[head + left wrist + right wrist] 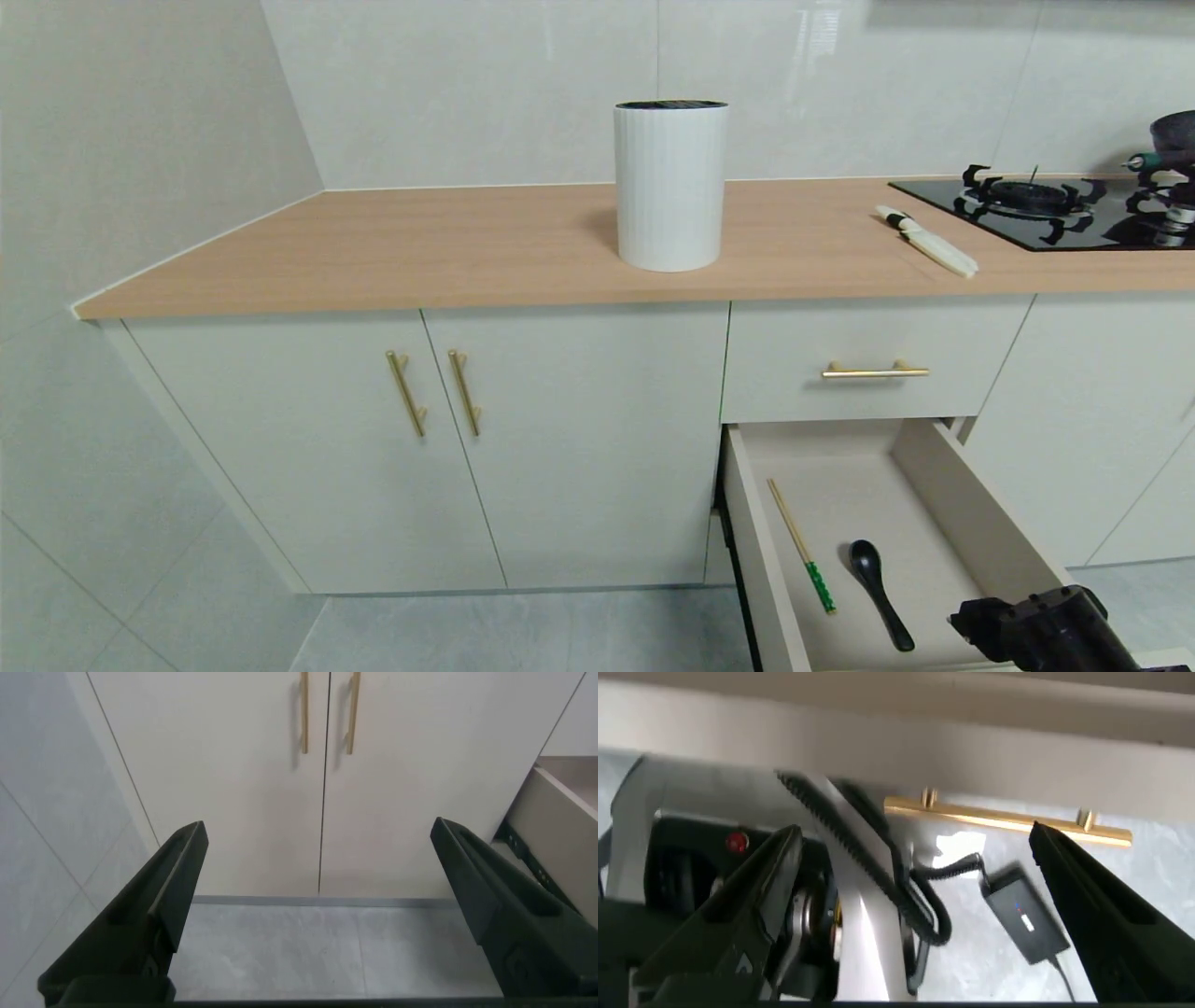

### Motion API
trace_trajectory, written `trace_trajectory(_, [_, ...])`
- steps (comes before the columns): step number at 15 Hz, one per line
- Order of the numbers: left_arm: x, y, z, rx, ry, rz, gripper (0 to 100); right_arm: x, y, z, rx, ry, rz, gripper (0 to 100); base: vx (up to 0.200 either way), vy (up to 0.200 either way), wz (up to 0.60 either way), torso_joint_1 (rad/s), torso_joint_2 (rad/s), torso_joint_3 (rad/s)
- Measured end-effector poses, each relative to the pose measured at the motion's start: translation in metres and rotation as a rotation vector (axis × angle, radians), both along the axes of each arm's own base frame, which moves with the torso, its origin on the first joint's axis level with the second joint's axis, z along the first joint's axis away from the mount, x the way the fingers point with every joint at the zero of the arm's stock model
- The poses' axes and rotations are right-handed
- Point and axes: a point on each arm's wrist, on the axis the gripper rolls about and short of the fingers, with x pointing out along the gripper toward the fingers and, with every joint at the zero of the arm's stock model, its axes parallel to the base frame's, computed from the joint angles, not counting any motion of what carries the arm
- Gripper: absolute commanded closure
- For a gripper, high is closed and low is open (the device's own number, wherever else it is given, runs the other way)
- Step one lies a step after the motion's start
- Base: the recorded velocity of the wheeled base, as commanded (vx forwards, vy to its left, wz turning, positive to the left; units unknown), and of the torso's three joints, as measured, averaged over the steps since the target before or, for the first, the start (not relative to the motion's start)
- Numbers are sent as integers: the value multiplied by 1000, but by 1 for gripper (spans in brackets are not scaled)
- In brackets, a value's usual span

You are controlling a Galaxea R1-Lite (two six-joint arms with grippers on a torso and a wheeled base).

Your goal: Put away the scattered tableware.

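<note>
Before the open drawer [747, 523], right end effector [913, 833] hangs agape.

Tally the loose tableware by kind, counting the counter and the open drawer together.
White utensil, likely a knife, on the counter: 1
Chopsticks, green-ended, lying together in the drawer: 1 set
Black spoon, in the drawer: 1
Total: 3
</note>
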Motion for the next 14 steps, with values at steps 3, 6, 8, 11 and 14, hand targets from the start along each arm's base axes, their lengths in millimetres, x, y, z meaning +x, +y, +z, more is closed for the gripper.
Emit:
trace_trajectory(3, [0, 0, 0, 0, 0, 0, 0, 6, 2, -4, 4, -32, -34, 0, 0, 0, 0, 0, 0, 0])
trace_trajectory(6, [0, 0, 0, 0, 0, 0, 0, 10, 3, -4, 18, -64, -40, 0, 0, 0, 0, 0, 0, 0])
trace_trajectory(8, [0, 0, 0, 0, 0, 0, 0, 12, 4, -4, 26, -82, -40, 0, 0, 0, 0, 0, 0, 0])
trace_trajectory(11, [0, 0, 0, 0, 0, 0, 0, 15, 5, -3, 30, -118, -45, 0, 0, 0, 0, 0, 0, 0])
trace_trajectory(14, [0, 0, 0, 0, 1, 0, 0, 25, 8, -1, 45, -214, -61, 0, 0, 0, 0, 0, 0, 0])
